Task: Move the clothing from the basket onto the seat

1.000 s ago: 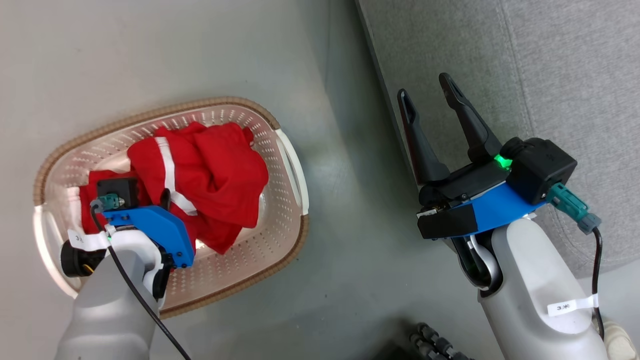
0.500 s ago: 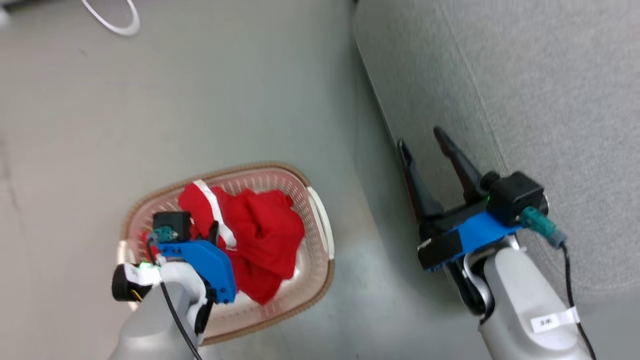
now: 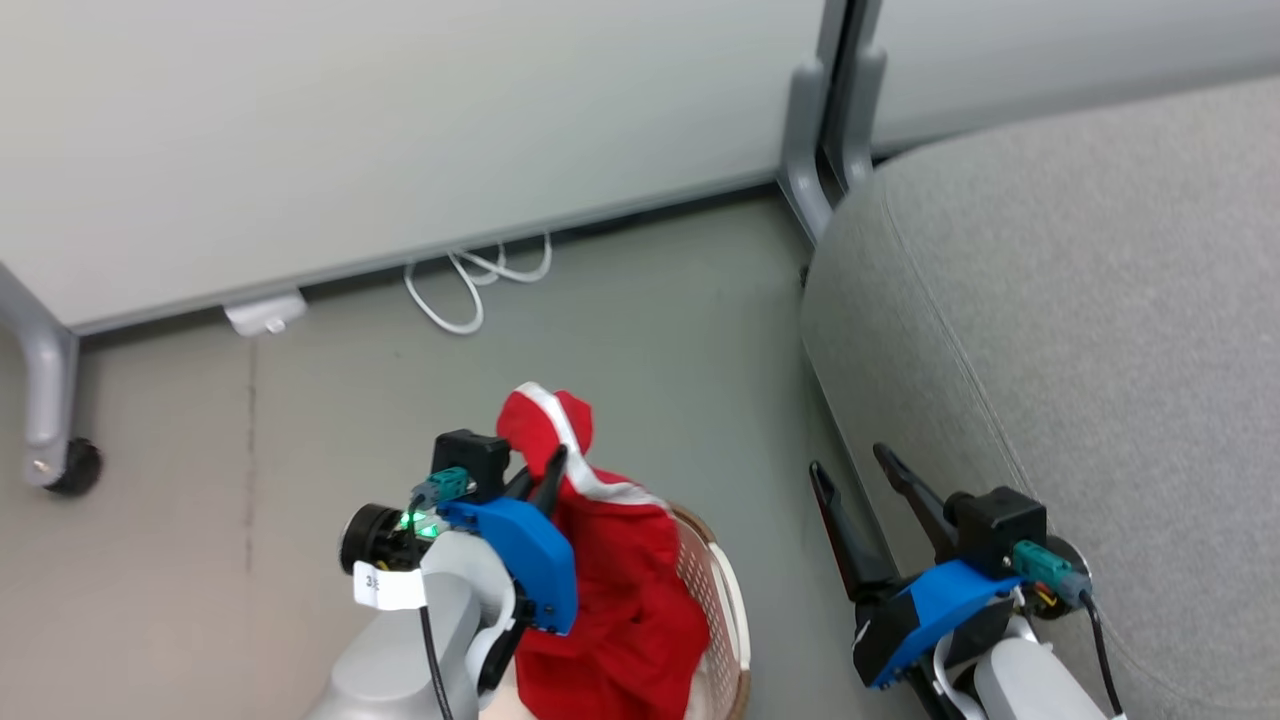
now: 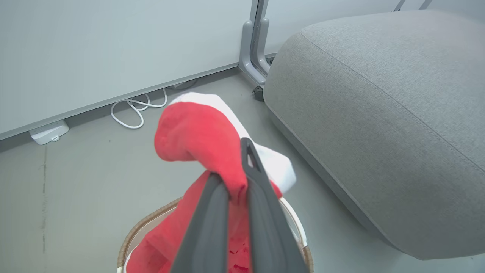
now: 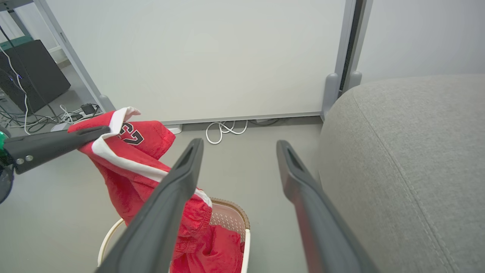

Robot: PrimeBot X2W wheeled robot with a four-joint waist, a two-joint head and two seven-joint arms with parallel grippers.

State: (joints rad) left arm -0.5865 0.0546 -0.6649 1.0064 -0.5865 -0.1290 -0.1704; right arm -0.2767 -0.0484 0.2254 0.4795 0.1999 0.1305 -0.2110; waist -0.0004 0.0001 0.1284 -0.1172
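A: Clothing [image 3: 620,600], where is it?
B: It hangs from left gripper [image 3: 540,475], jaws clamped on the fabric. Lower part is in basket [image 3: 735,620].
A: And right gripper [image 3: 848,462]?
B: Jaws wide apart, just beside seat [image 3: 1080,350]. Further back, white cable [image 3: 470,290] on floor by wall.

Floor [image 3: 650,330]: smooth, grey-green, with a faint seam at left. Near centre, a cream-white perforated plastic basket [image 3: 722,600] with a brown braided rim stands on it. Right: large light grey fabric seat [image 3: 1080,330], apart from the basket. Far side: looped white cable [image 3: 470,285]; small white plastic box [image 3: 262,315] to its left. Far left: grey metal leg [image 3: 40,390] on a black caster [image 3: 75,467]. Grey panel foot [image 3: 812,180] just beside the seat's far corner.
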